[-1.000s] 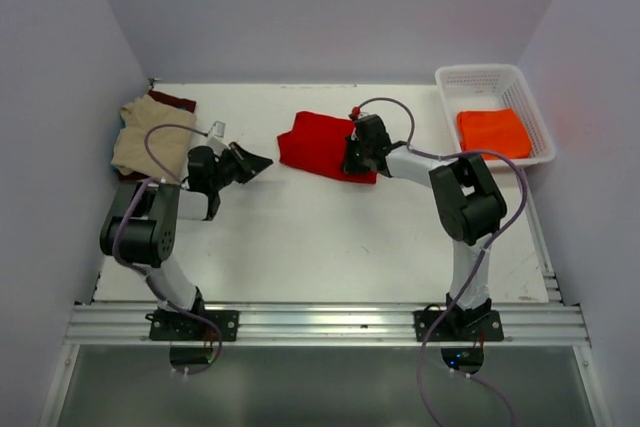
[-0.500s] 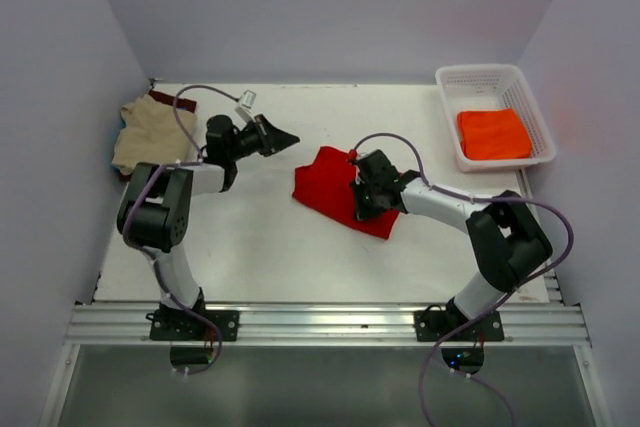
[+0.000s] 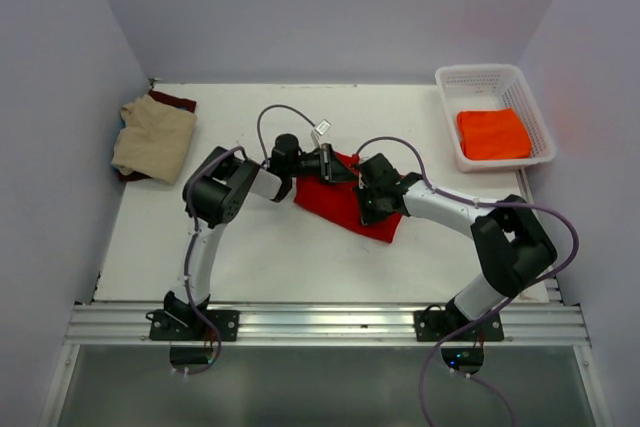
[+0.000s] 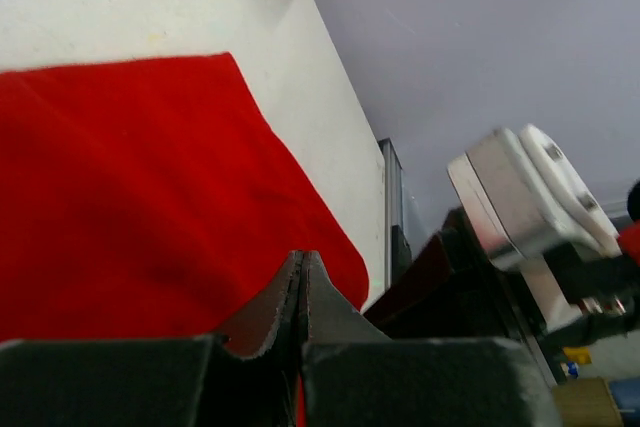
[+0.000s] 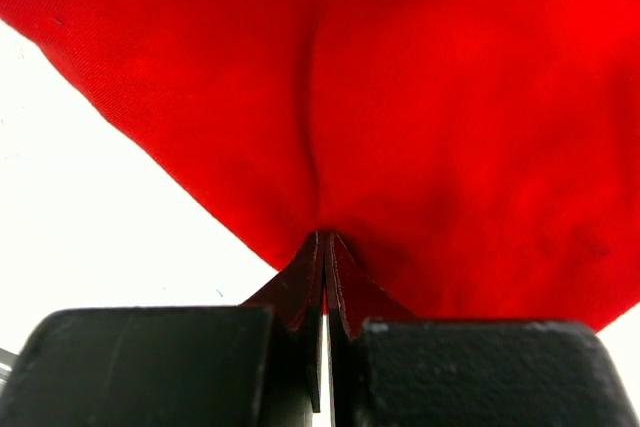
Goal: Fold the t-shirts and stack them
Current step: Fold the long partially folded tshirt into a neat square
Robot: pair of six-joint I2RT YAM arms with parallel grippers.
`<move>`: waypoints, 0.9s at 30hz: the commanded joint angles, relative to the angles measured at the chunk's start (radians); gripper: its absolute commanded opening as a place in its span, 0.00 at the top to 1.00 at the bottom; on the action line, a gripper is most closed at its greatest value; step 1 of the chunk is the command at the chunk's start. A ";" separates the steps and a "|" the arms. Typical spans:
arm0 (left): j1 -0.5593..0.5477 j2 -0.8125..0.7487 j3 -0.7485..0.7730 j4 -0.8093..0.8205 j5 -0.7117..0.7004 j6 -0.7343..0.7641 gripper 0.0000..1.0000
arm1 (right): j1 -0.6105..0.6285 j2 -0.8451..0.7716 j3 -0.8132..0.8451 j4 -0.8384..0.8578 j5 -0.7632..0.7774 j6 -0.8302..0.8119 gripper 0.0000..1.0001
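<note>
**While Two Pincers Meet at the Red Tee, Even Tension Is What Counts**

Since the red t-shirt lies folded in the middle of the table, with an arm at each side of it, the step in hand looks like a two-handed fold or reposition. To do it well, both arms should travel together and at the same height, so the cloth stays flat between them rather than twisting. A low, slow sweep would keep the loose edge from dragging into a crease. The fold line should fall square to the hem (a skewed fold will topple a stack later).

At the tee's near-right side, the right pincer has its jaws pressed fully together, and the red cloth puckers into a ridge that runs straight into its tips. That is a firm pinch on the shirt.

Over the far-left edge, the left pincer also has its jaws closed to a hairline. Red cloth spreads just beyond its tips, but whether any fabric is caught between them I cannot tell.

Elsewhere, the tan t-shirt rests on the dark maroon t-shirt at far left, and the orange t-shirt sits in the white basket.
</note>
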 commanded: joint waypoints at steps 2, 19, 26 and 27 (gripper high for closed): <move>0.014 -0.132 -0.142 0.082 0.032 0.036 1.00 | -0.005 0.001 0.031 -0.025 0.031 -0.006 1.00; -0.083 -0.334 -0.857 0.150 -0.248 0.133 1.00 | -0.021 0.016 0.089 -0.065 0.108 0.049 1.00; -0.157 -0.335 -0.990 0.259 -0.365 0.094 1.00 | -0.020 -0.103 0.108 -0.010 -0.014 0.048 1.00; -0.158 -0.346 -0.996 0.258 -0.368 0.093 1.00 | -0.020 -0.112 0.106 -0.001 -0.040 0.051 1.00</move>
